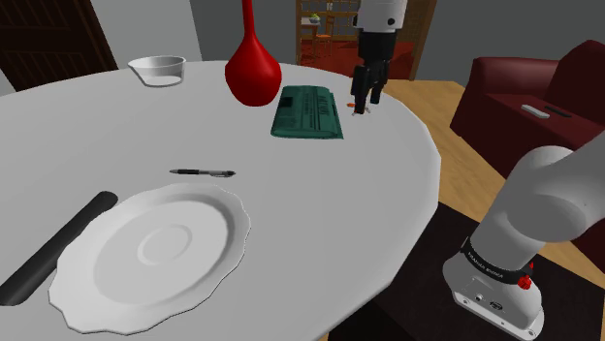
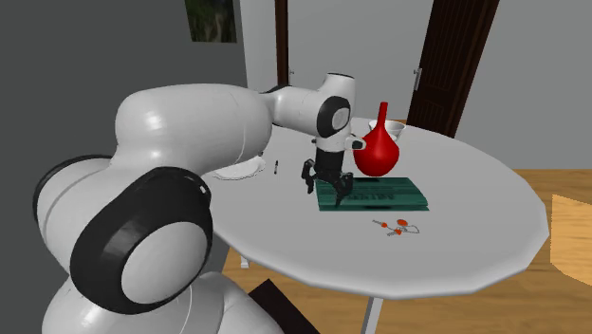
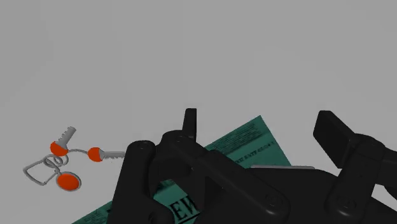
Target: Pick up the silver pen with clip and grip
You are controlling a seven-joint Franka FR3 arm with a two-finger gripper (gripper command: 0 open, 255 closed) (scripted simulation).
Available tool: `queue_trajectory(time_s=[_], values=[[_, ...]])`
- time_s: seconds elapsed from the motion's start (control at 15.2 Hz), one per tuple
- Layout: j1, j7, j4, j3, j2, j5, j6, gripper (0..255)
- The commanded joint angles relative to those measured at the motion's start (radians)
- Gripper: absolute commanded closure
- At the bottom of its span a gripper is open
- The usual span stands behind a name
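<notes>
**Gripper open above the green booklet, pen far away near the plate**

From my station I see the pen [image 1: 202,172] lying flat on the round white table [image 1: 388,213], alone, with nothing touching it. It is slim and dark, and in the shoulder view it lies almost level, just above the upper rim of the white scalloped plate [image 1: 145,247]. In the second exterior view the pen [image 2: 276,167] is a short dark stroke beside the plate [image 2: 237,173], in clear view.

The gripper [image 1: 364,102] is well apart from the pen. It hangs at the end of the green booklet [image 1: 308,113] that is nearest to the table's edge. In the wrist view the gripper [image 3: 261,127] has its two black fingers [image 3: 189,122] standing wide apart, with only the booklet [image 3: 254,143] and the grey table between them, so it holds nothing. In the second exterior view the gripper [image 2: 325,188] points down over one end of the booklet [image 2: 379,194]. I cannot tell if the tips touch the paper.

Other things on the table:
- A ring of keys [image 3: 60,165] with orange heads lies just beside the booklet.
- A red vase [image 1: 253,68] with a long neck stands at the booklet's far side.
- A small white bowl [image 1: 158,69] sits farther back.
- A long black bar [image 1: 53,247] lies beside the plate.

Beyond the table stands a dark red sofa [image 1: 543,87].
</notes>
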Motion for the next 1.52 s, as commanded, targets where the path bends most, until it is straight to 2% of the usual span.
queue_trajectory(time_s=[0.0, 0.73, 1.45], values=[[0.021, 0.003, 0.041, 0.027, 0.062, 0.012, 0.025, 0], [0.112, 0.009, 0.311, 0.153, 0.387, 0.011, 0.097, 0], [0.23, 0.038, 0.684, 0.263, 0.735, -0.083, 0.075, 0]])
